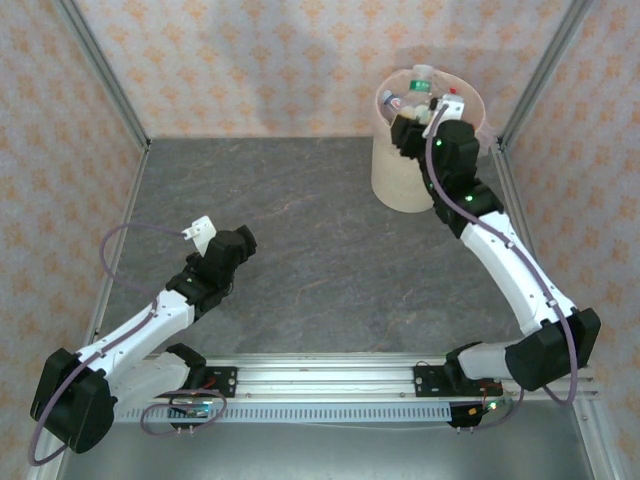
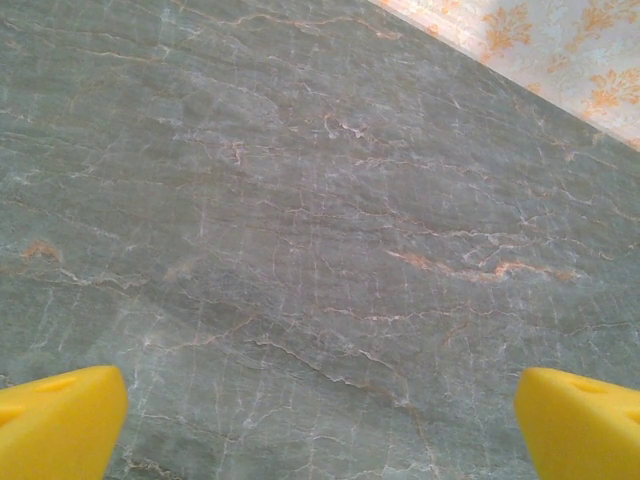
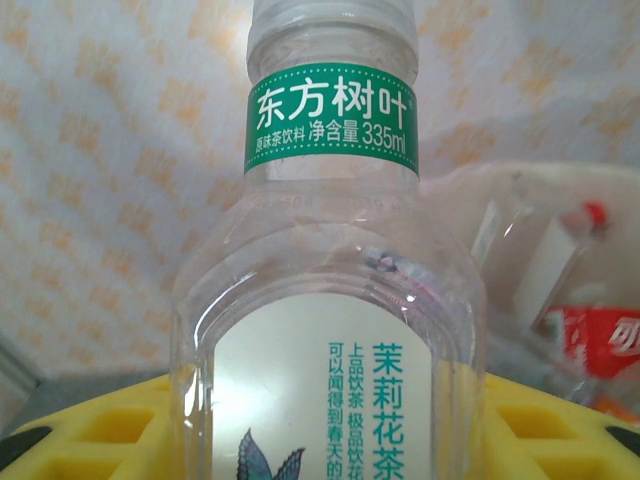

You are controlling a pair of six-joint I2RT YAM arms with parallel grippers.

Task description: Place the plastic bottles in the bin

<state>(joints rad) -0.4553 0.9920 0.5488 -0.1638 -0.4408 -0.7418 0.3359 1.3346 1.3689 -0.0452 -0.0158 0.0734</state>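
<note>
**Release stage, bottle over the bin.** Your right gripper (image 1: 420, 120) hangs above the bin (image 1: 395, 180), at the far right of the grey marbled table (image 1: 300, 240). Its jaws are closed partway on a clear green-labelled bottle (image 3: 330, 300), cap end pointing away from the wrist and not yet released. Other bottles (image 1: 392, 100) already lie in the bin's plastic liner, one of them red-labelled. Your left gripper (image 2: 320, 425) hangs over the table, jaws spread wide and holding nothing. The held bottle looks to be the last one outside the bin, so only the drop seems to be left.

bottle (image 3: 330, 250) cap: cut by top edge | base: cut by bottom edge
</note>
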